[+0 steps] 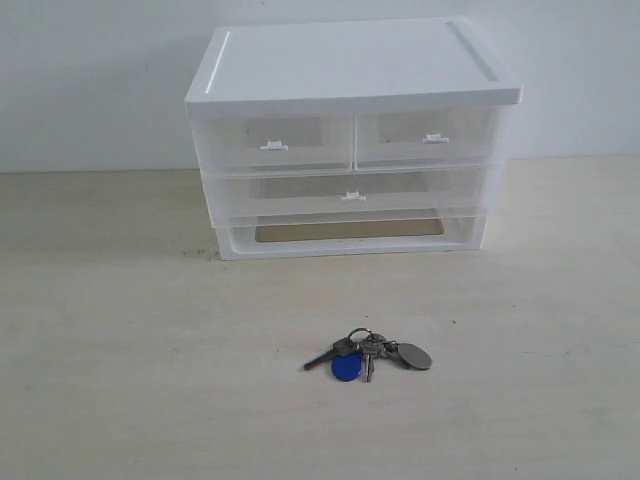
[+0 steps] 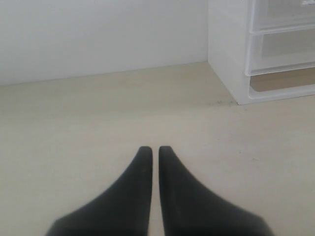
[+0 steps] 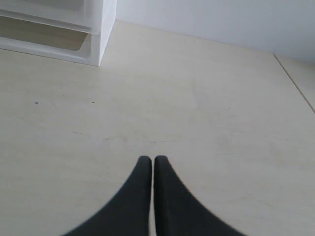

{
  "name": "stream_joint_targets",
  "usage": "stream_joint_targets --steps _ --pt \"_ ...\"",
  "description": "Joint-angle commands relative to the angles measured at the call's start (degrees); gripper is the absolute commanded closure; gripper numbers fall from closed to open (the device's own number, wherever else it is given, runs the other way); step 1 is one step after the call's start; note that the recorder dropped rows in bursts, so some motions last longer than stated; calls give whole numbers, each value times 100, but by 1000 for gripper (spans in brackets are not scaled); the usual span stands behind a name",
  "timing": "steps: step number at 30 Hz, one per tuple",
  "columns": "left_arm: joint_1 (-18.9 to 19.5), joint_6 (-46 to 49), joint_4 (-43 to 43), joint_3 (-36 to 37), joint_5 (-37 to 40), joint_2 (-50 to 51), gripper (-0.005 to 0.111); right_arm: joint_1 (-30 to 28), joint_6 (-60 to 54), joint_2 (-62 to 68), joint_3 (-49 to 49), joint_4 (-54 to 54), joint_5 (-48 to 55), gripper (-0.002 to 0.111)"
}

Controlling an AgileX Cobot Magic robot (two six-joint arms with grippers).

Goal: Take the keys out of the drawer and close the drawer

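The keys (image 1: 370, 355), grey metal on a ring with a round blue tag and an oval grey tag, lie on the table in front of the white plastic cabinet (image 1: 350, 70). The wide translucent drawer (image 1: 352, 194) with its small centre tab sits flush in the cabinet front, pushed in. Neither arm shows in the exterior view. My left gripper (image 2: 155, 149) is shut and empty over bare tabletop, with the drawer (image 2: 283, 49) off to one side. My right gripper (image 3: 152, 159) is also shut on nothing, the cabinet corner (image 3: 101, 34) beyond it.
Two half-width drawers (image 1: 275, 140) (image 1: 430, 135) sit above the wide one, and a shallow bottom tray (image 1: 350, 232) lies beneath. A white wall stands behind. A table seam (image 3: 295, 83) runs near the right gripper's side.
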Motion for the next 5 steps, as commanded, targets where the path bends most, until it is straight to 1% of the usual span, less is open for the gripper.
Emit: stream_joint_targets --steps 1,5 --pt "20 -39 9 17 -73 -19 102 -7 35 -11 -2 1 -88 108" --pt "20 -39 9 17 -73 -19 102 -7 35 -11 -2 1 -88 108"
